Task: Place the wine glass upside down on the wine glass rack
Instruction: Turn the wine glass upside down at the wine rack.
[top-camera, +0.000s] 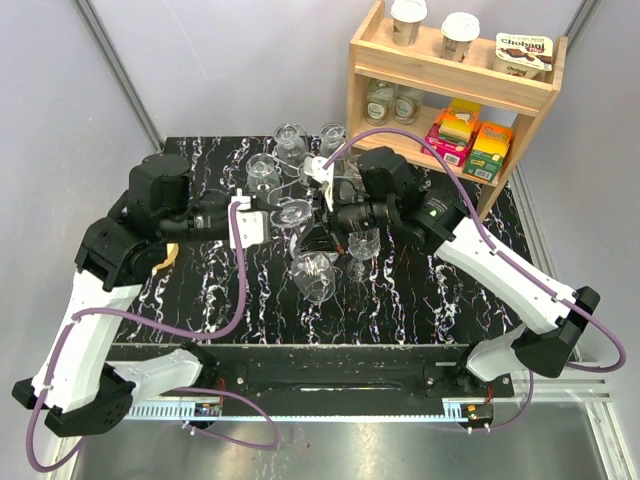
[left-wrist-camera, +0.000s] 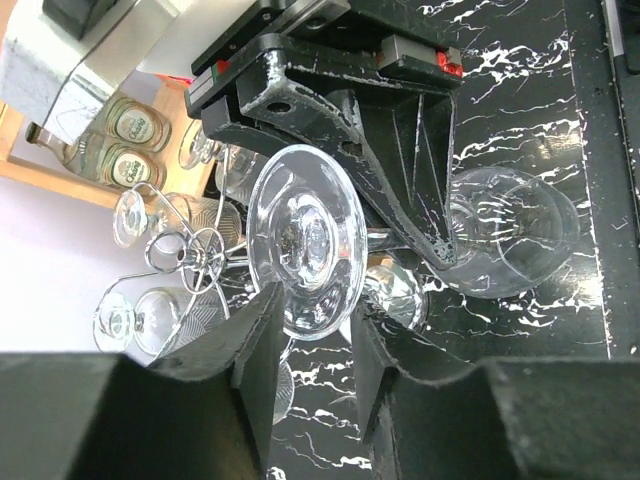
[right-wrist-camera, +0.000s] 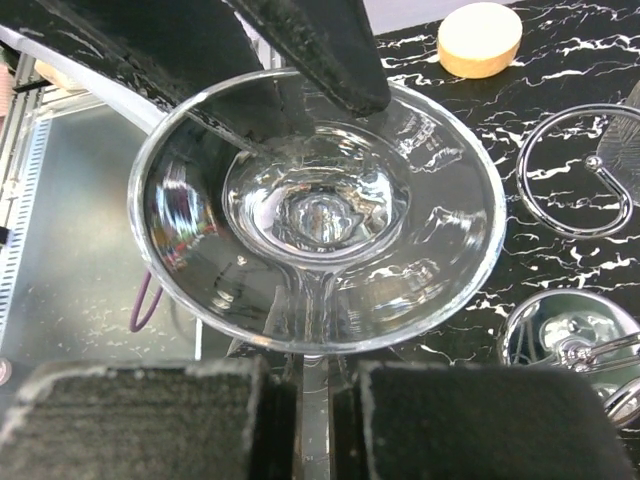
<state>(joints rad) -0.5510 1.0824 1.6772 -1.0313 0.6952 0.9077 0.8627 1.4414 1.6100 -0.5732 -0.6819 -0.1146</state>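
The wine glass (top-camera: 292, 212) is held sideways above the tabletop (top-camera: 200, 290), just beside the wine glass rack (left-wrist-camera: 190, 255), its stem clenched in the right end effector (right-wrist-camera: 315, 385). Its foot is flanked by the left end effector (left-wrist-camera: 315, 325); whether contact is made cannot be told.

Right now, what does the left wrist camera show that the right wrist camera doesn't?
Only the left wrist camera shows the wooden shelf with jars, and another glass on the table. Only the right wrist camera shows a round tan disc on the table and a purple cable. Both show the wine glass, held by the right jaws, and the wire rack.
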